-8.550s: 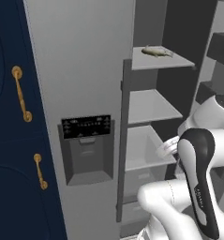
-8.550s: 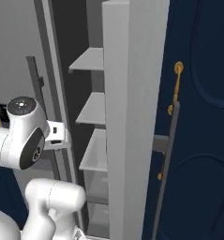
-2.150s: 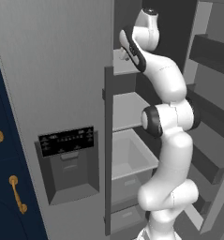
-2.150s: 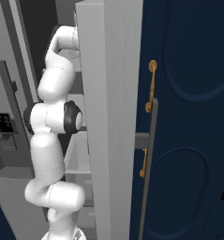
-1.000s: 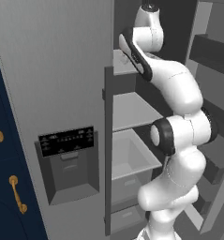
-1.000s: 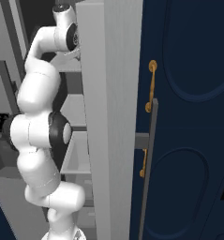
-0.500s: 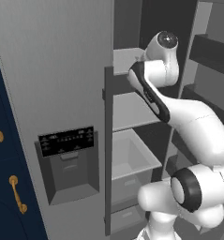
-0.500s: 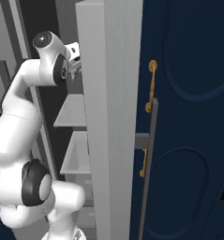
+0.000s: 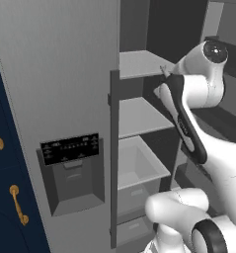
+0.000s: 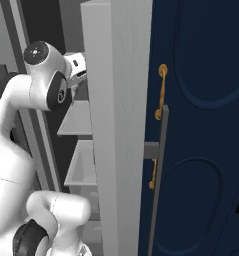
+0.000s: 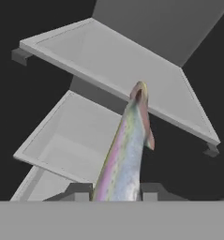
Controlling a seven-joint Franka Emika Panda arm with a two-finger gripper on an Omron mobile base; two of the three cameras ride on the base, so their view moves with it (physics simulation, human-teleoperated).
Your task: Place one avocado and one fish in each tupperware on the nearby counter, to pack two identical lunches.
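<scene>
In the hand view my gripper (image 11: 114, 194) is shut on a slender fish (image 11: 125, 150), pale with a pink and olive sheen. The fish sticks out away from the hand between the two dark fingertips (image 11: 76, 191). In the left base view the gripper (image 9: 165, 81) hangs just in front of the open fridge's upper shelf (image 9: 139, 63), and the arm is bent back toward the base. The right base view has the hand (image 10: 77, 67) beside the edge of the fridge door (image 10: 116, 125). The avocado, the tupperware and the counter are out of view.
The open fridge holds bare grey shelves (image 9: 139, 116) and a white drawer (image 9: 139, 165) below them. Its grey door with the dispenser panel (image 9: 70, 148) stands to the left. Dark blue cabinet doors with brass handles (image 10: 162, 90) flank the fridge.
The arm has folded down and back from its high reach at the top shelf. The hand now sits lower and nearer the base, with the fish still in it.
</scene>
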